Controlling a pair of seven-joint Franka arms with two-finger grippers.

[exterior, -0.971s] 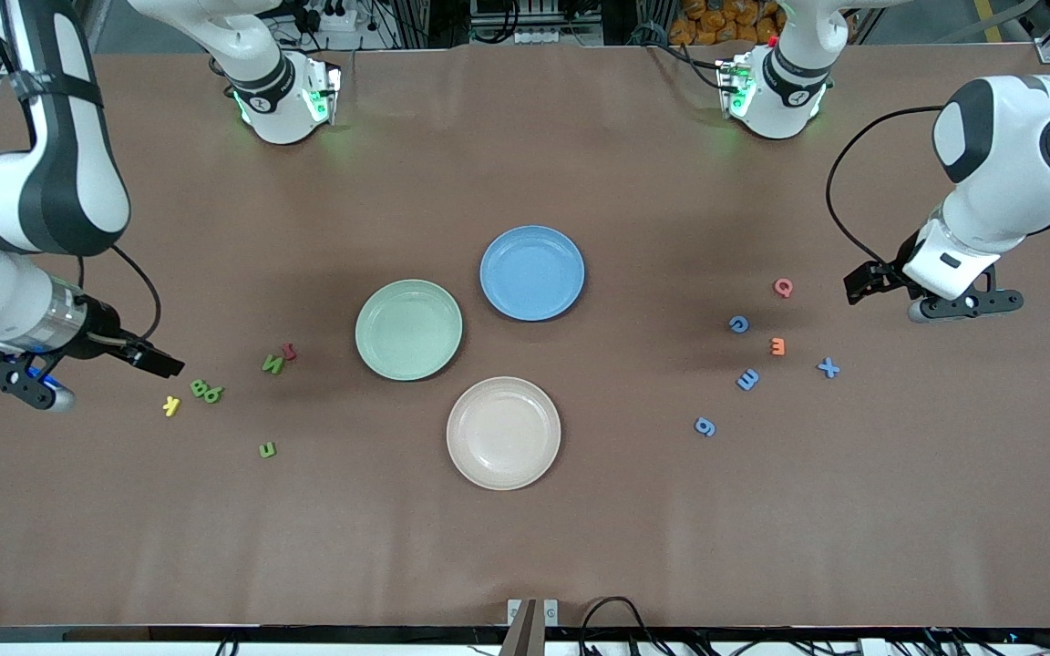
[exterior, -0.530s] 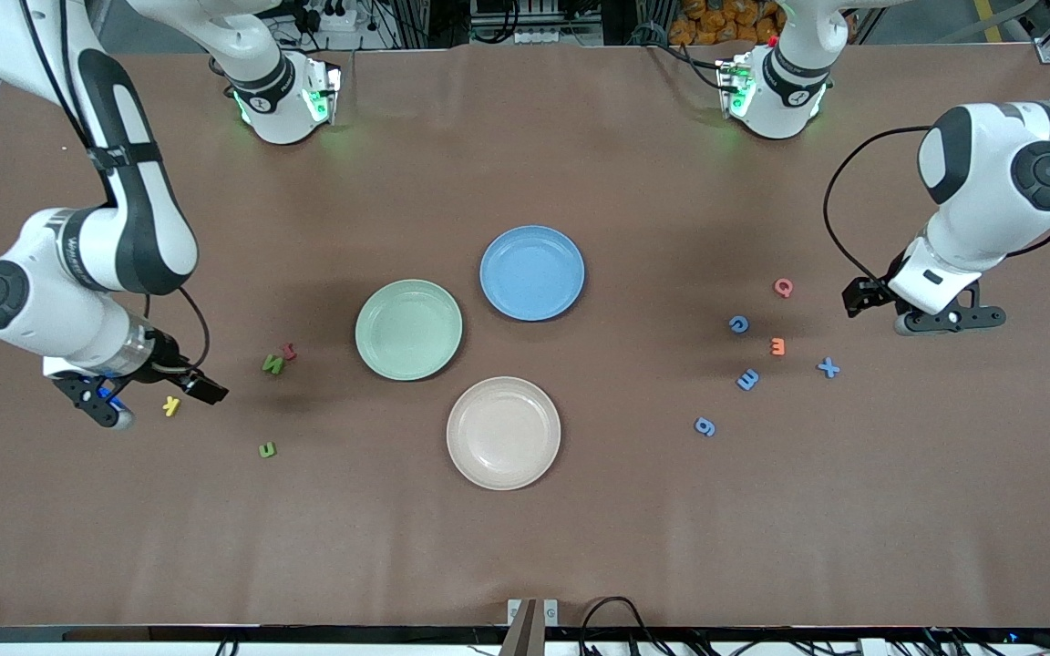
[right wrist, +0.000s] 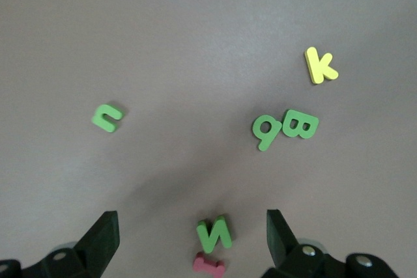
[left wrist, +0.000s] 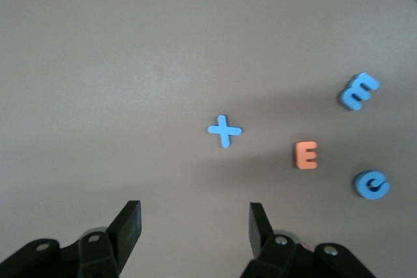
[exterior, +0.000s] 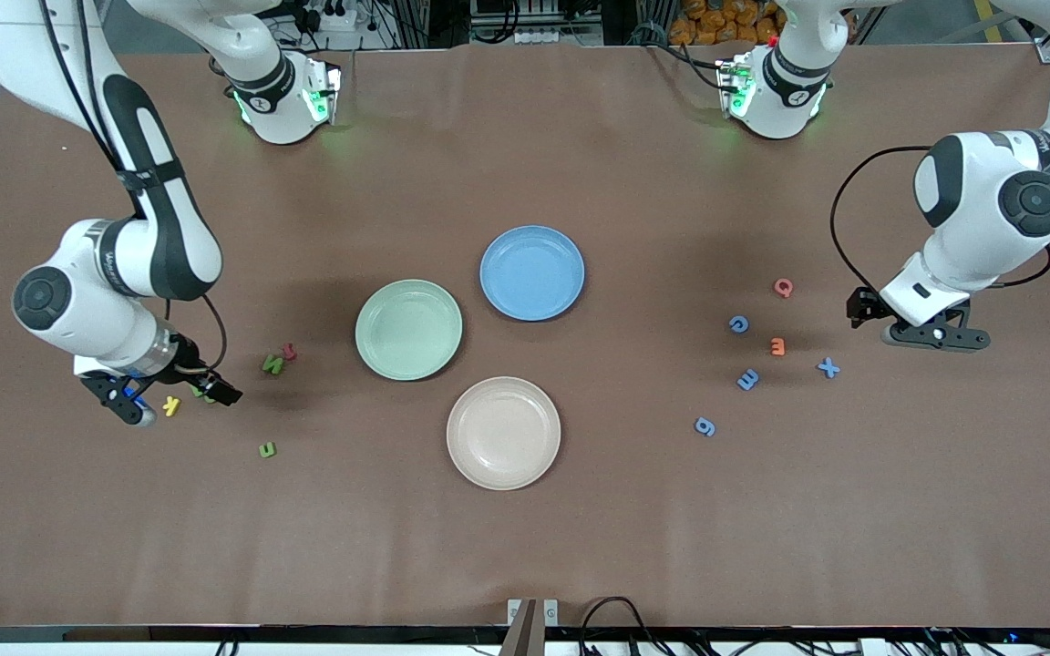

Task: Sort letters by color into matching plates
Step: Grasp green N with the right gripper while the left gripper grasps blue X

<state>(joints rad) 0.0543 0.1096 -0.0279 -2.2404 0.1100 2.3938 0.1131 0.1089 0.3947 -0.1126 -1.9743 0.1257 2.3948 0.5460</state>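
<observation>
The mint green plate (exterior: 408, 329) and the blue plate (exterior: 532, 272) lie empty mid-table. Toward the right arm's end lie green letters: N (right wrist: 214, 234) (exterior: 272, 364), a 9 (right wrist: 266, 130), B (right wrist: 300, 125) and a small u (right wrist: 107, 117) (exterior: 267, 449). My right gripper (right wrist: 192, 236) (exterior: 133, 405) hangs open over them, holding nothing. Toward the left arm's end lie blue letters: X (left wrist: 225, 130) (exterior: 828, 368), m (left wrist: 358, 91) (exterior: 747, 379), G (left wrist: 372, 184) (exterior: 738, 323) and a 9 (exterior: 705, 426). My left gripper (left wrist: 193, 226) (exterior: 935, 335) is open and empty beside the X.
A beige plate (exterior: 503, 433) lies nearer the front camera than the other two. A yellow K (right wrist: 320, 64) (exterior: 170, 406) and a pink letter (right wrist: 208, 265) lie among the green ones. An orange E (left wrist: 305, 155) and a red Q (exterior: 783, 288) lie among the blue ones.
The right arm has swung in over the green letters, now covering the B and 9 in the front view. The left arm has shifted toward the blue X, and its jaws have narrowed a little.
</observation>
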